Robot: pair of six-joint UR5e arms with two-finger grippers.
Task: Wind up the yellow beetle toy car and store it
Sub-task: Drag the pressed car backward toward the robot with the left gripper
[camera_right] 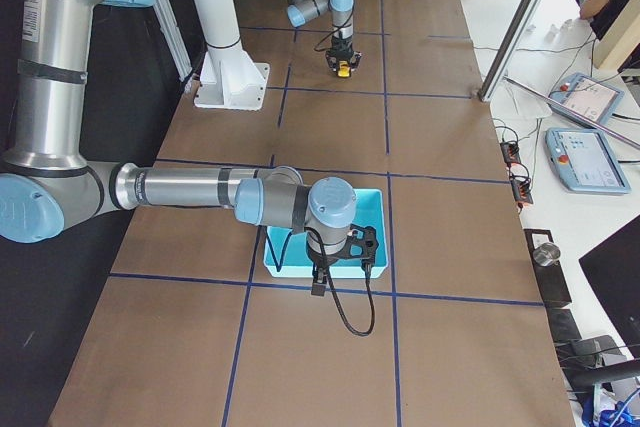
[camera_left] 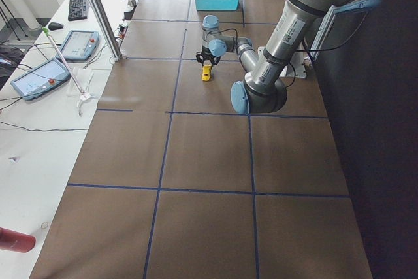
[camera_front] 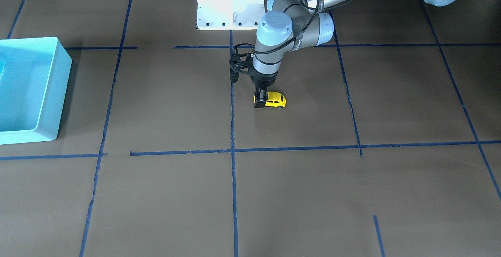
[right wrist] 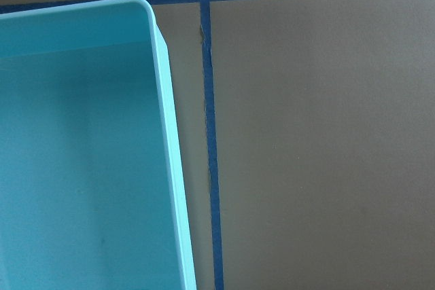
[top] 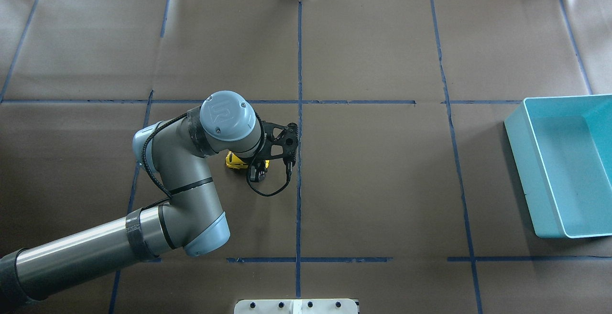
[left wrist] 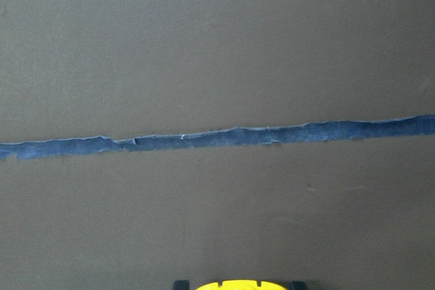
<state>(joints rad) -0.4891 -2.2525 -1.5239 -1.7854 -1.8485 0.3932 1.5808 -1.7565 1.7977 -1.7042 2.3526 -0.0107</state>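
Bench (camera_front: 156, 194): brown paper, blue tape lines (camera_front: 297, 148).
Car: tiny yellow beetle toy car (camera_front: 276, 99), centre.
Left gripper (camera_front: 260, 101): clamped on car.
Right gripper (camera_right: 318, 283): by turquoise plastic bin (top: 569, 170), 3 o'clock of car; open.

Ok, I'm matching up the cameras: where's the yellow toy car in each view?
Front-facing: car at centre.
Overhead: car left of centre.
Exterior left: car upper middle.
Exterior right: car top middle.
Left wrist: car at bottom edge.
Right wrist: not in it.
Shared landmark: turquoise bin, missing only from left wrist.
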